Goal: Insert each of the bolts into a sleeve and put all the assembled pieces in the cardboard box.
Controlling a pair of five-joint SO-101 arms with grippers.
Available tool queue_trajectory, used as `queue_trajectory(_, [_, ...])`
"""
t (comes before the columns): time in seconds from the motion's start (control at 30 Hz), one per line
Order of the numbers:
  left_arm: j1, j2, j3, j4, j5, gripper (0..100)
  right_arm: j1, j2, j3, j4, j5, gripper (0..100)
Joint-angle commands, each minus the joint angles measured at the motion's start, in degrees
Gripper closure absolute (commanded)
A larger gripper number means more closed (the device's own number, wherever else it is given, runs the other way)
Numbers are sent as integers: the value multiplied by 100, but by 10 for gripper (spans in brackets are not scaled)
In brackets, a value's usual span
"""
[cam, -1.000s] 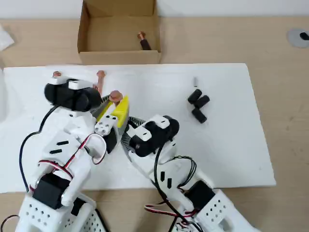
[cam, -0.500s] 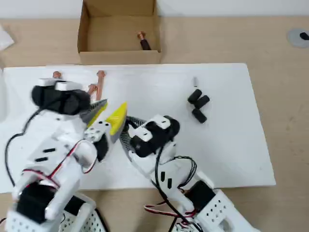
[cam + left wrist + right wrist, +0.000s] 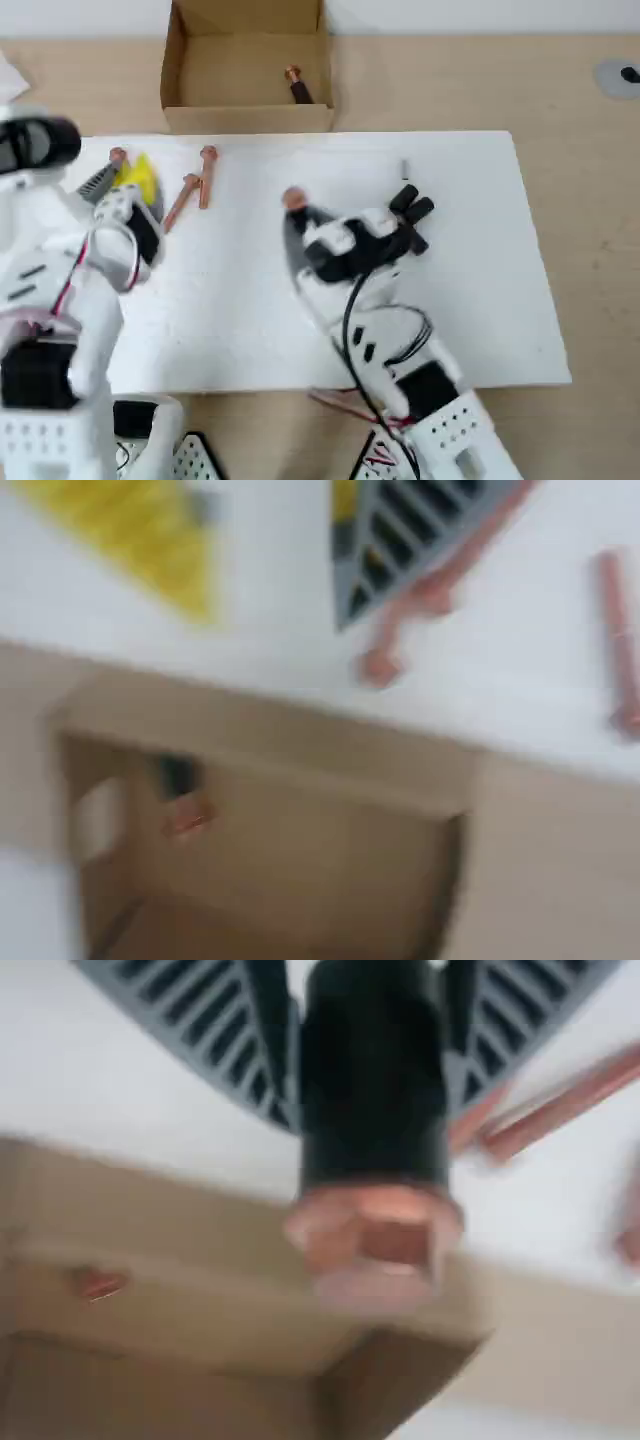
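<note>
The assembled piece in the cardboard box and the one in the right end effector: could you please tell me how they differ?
The boxed piece lies loose inside the cardboard box; the held piece is clamped in the right end effector. The boxed piece is delivered; the held piece is outside the box, over the white board. Both are copper-headed bolts in black sleeves.

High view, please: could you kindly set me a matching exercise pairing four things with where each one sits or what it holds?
Things:
1. black sleeves
2. bare bolts
3. cardboard box
4. right pincer

Places or states:
A. shut on a sleeved bolt
B. right part of the white mat
C. left part of the mat, by the left pincer
D. holds one finished piece

Pairs: 1-B, 2-C, 3-D, 4-A.
</note>
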Motion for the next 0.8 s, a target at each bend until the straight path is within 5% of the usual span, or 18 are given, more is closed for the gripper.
queue_trajectory(0.0, [-352,673,-141,-273,-53,998,453,1103,-1385,-237,-26,989])
queue_trajectory(0.63, [-598,2097,624,-1530,-352,993,1077,10897,-10501,-211,-9,988])
queue_trajectory(0.77, [-668,2422,730,-1697,-440,993,1068,12611,-12382,185,545,985])
